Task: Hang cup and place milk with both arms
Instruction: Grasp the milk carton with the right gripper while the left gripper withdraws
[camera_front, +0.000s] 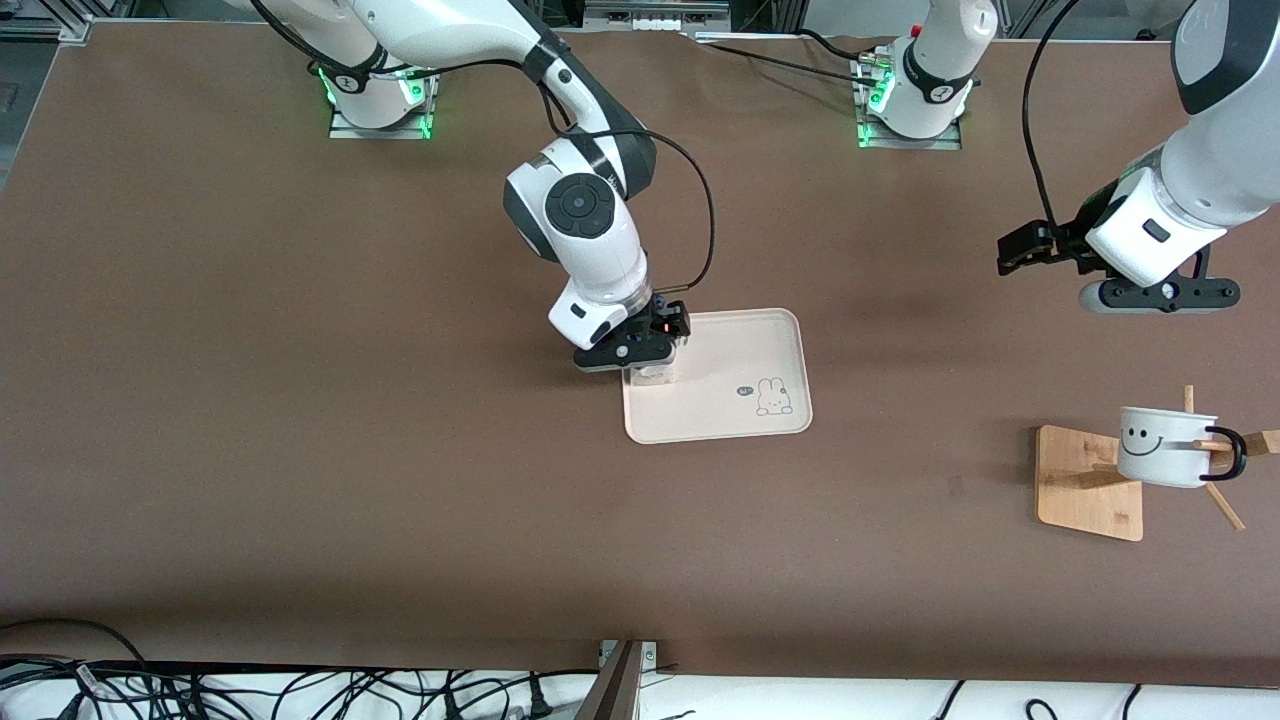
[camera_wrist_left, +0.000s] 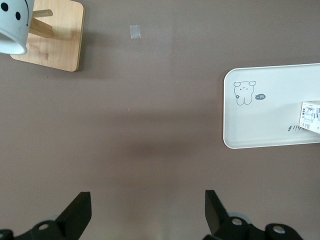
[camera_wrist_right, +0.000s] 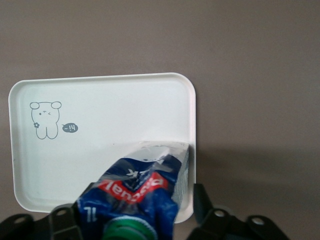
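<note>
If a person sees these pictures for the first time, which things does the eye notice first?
Probably the white cup with a smiley face, hanging by its handle on the wooden rack at the left arm's end of the table. Next, the blue milk carton standing on the pale tray with a bunny drawing, mid-table, between the right gripper's fingers. The left gripper hangs open above the bare table.
</note>
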